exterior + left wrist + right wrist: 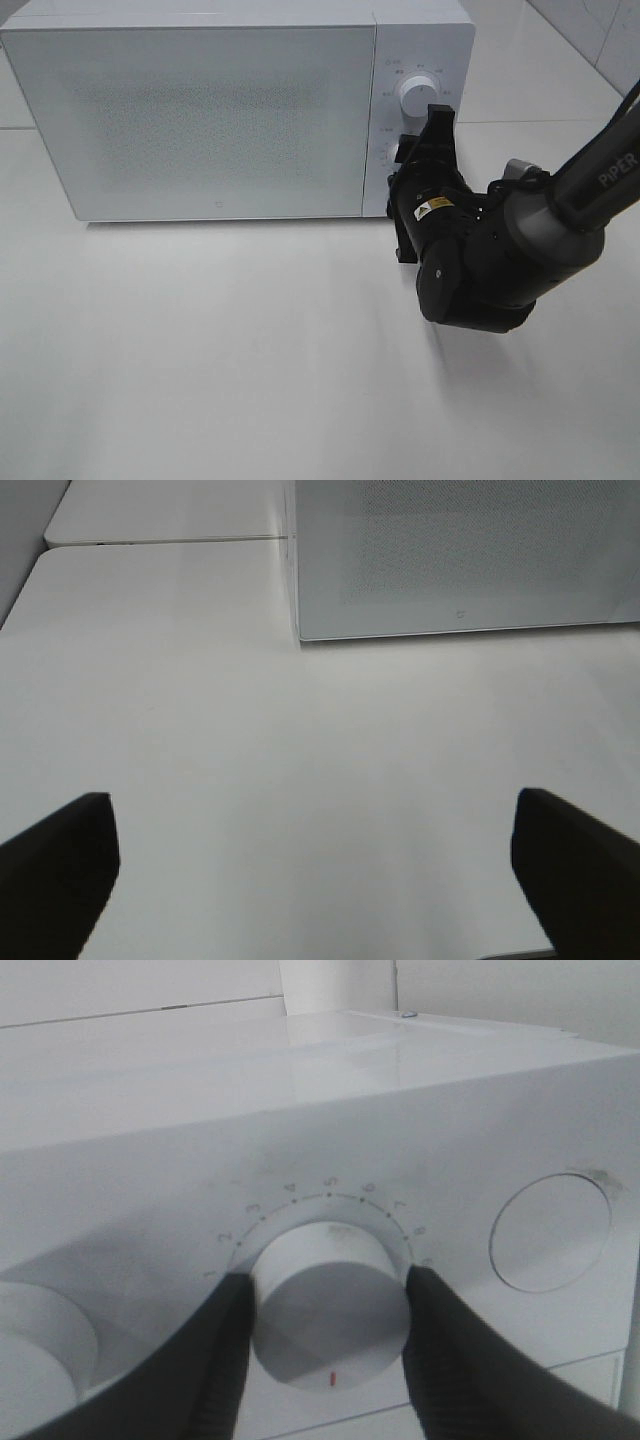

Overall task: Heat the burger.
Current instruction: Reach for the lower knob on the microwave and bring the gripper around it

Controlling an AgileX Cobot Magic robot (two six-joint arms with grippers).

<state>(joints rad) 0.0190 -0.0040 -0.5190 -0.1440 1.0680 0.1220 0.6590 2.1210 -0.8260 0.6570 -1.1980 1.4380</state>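
One boxy white microwave, speckled matte door shut, on smooth white desk. Right claw half-closed, pinching one smooth round knob; second knob beside. Left claw wide open, empty. Burger out of sight; whereabouts impossible to tell.

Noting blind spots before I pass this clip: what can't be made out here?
- Burger: in no view; the closed microwave door would hide anything inside.
- Lower dial: mostly hidden in exterior high by the right end effector.
- Left end effector: only tips, cut by the left wrist frame edge.
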